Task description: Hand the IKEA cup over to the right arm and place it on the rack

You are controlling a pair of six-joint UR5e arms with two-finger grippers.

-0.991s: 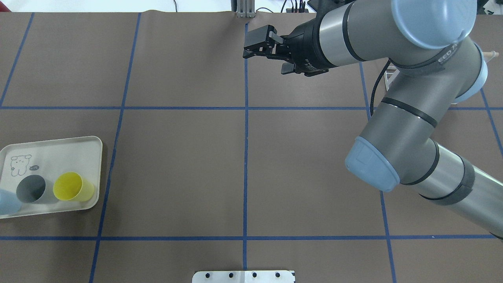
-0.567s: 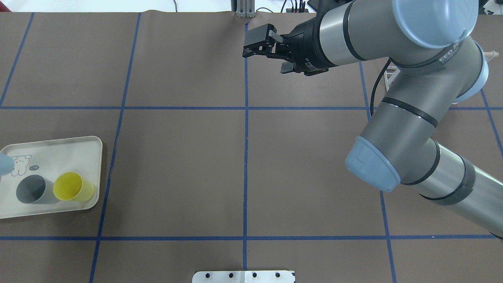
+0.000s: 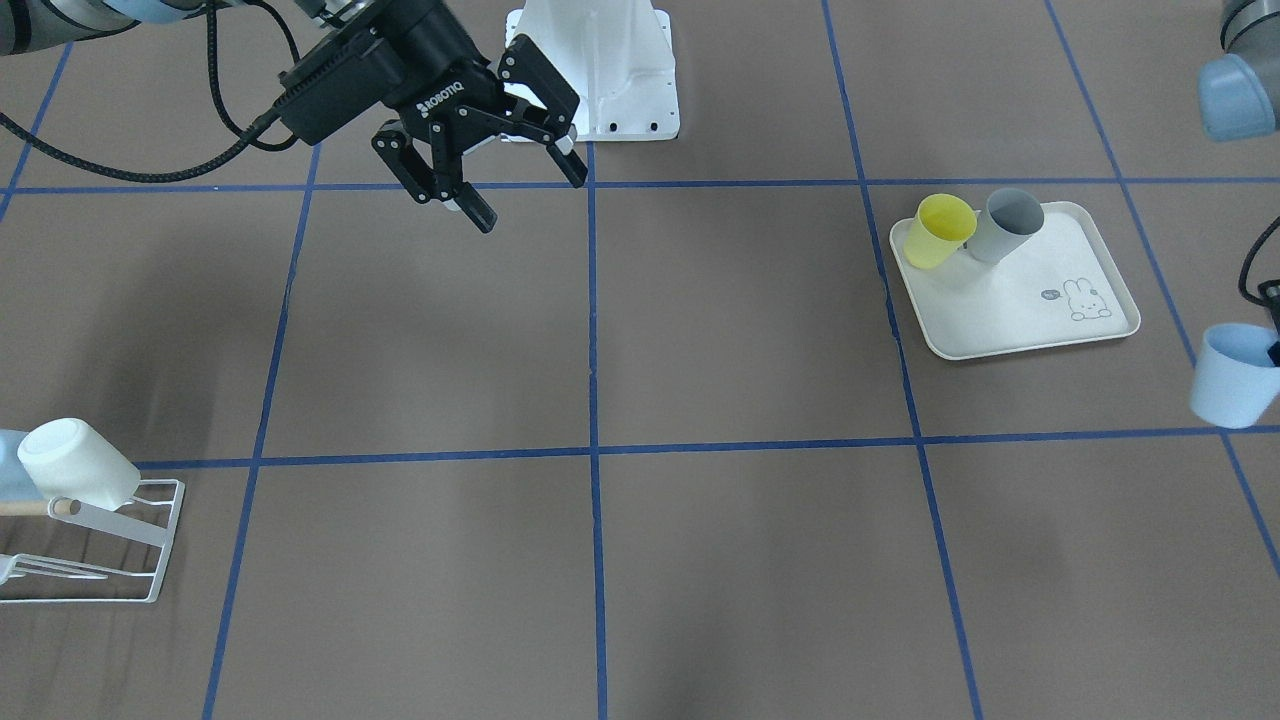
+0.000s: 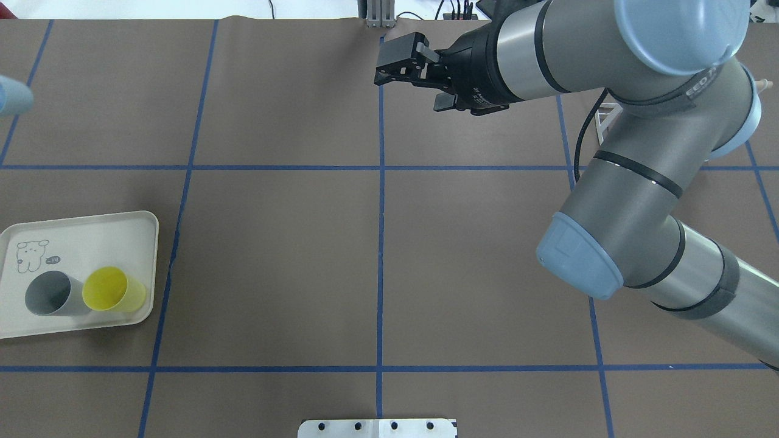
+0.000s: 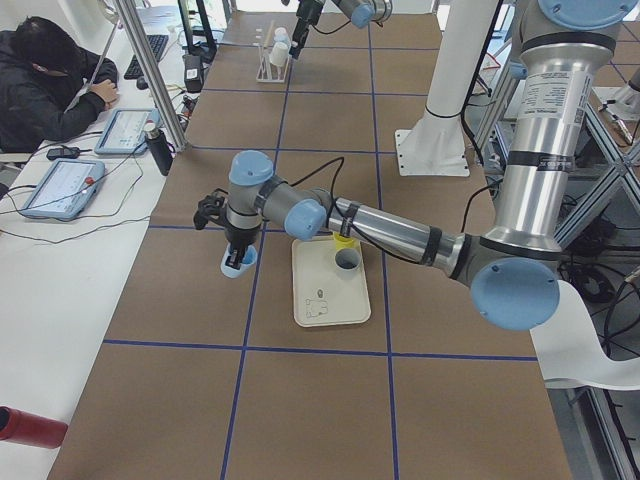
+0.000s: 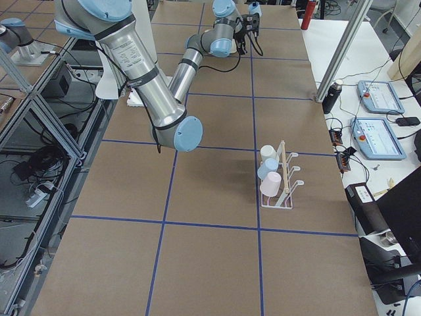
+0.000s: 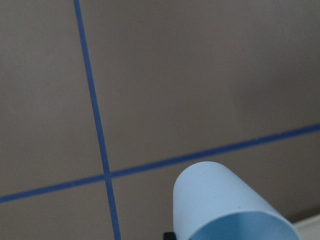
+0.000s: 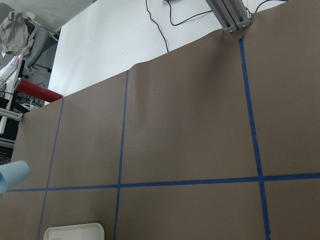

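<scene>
Off the tray's outer corner, on the robot's left side, you have the light-blue cup (image 3: 1232, 385) hanging clear of the brown table cover (image 3: 740, 330), near a crossing of blue tape lines (image 7: 95, 115). Cup: plain, smooth, pale blue, no handle, a tapered tumbler with a wide mouth and a narrower flat base. Long axis close to vertical; mouth up toward the wrist, base down toward the table, with a slight lean in the front-facing view. Left gripper (image 5: 238, 250) is clamped on the rim from above; you can see one dark finger inside the mouth. Right gripper (image 3: 528, 192) hovers well apart, over the centre tape line near the white base plate (image 3: 600, 70), fingers spread wide with nothing between them. Tray (image 3: 1000, 320), cream with a rabbit drawing, carries a yellow cup (image 3: 940, 230) and a grey cup (image 3: 1005, 225), touching, at its robot-side edge. Rack (image 3: 140, 540), white wire, sits at the opposite end of the table, with a white cup (image 3: 75, 462) tilted on it.
</scene>
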